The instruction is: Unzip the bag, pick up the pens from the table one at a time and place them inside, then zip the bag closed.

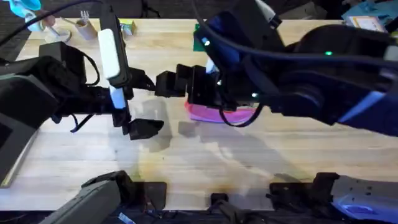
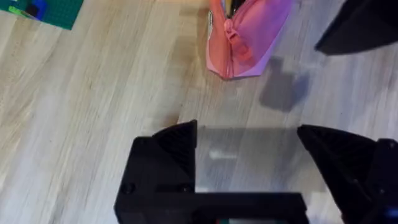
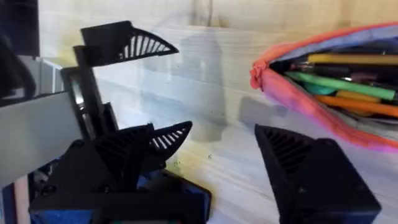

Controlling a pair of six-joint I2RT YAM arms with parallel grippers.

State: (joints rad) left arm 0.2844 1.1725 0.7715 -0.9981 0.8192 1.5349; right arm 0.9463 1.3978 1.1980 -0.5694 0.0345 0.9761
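The pink bag [image 1: 219, 114] lies mid-table, partly under my right arm. In the right wrist view the bag [image 3: 292, 99] gapes unzipped, with several pens [image 3: 348, 81] inside, yellow, green and orange. The left wrist view shows the bag's [image 2: 249, 37] end and its zipper just past my fingers. My left gripper [image 1: 148, 104] [image 2: 249, 155] is open over bare table [image 1: 205, 162] left of the bag, holding nothing. The right gripper [image 1: 177, 84] [image 3: 217, 162] hovers open and empty beside the bag's left end, close to the left one.
A green baseplate [image 1: 202, 37] [image 2: 43, 9] lies behind the bag. Small cups [image 1: 84, 25] and a yellow item [image 1: 127, 26] stand at the back left. Blue clutter [image 1: 367, 18] sits at the back right. Bare wood stretches along the front.
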